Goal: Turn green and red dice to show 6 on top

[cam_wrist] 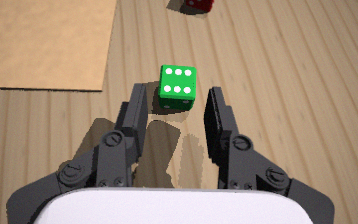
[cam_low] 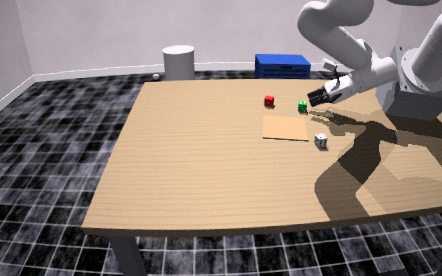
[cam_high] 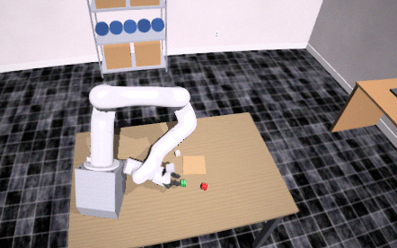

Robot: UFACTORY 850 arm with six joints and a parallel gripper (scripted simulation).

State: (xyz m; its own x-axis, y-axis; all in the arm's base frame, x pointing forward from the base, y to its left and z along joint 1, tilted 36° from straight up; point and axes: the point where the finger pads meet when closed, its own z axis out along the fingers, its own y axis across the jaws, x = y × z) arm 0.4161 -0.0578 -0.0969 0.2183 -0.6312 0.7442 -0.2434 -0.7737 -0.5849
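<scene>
The green die (cam_high: 183,182) (cam_low: 302,106) (cam_wrist: 177,81) lies flat on the table beside the mat, with six pips on its upper face. My gripper (cam_high: 177,180) (cam_low: 310,100) (cam_wrist: 176,101) is open, tilted down toward it. In the wrist view the die shows just beyond and between the parted fingertips, with a gap on each side. The red die (cam_high: 204,186) (cam_low: 269,101) (cam_wrist: 199,5) lies on the table off the mat; its top number cannot be read. The mat (cam_high: 194,165) (cam_low: 285,128) (cam_wrist: 46,45) lies flat with no die on it.
The white die (cam_high: 178,153) (cam_low: 321,140) lies on the table near a corner of the mat, on the opposite side from the coloured dice. The arm's base (cam_high: 97,190) stands at the robot's end of the table (cam_high: 239,148) (cam_low: 176,175).
</scene>
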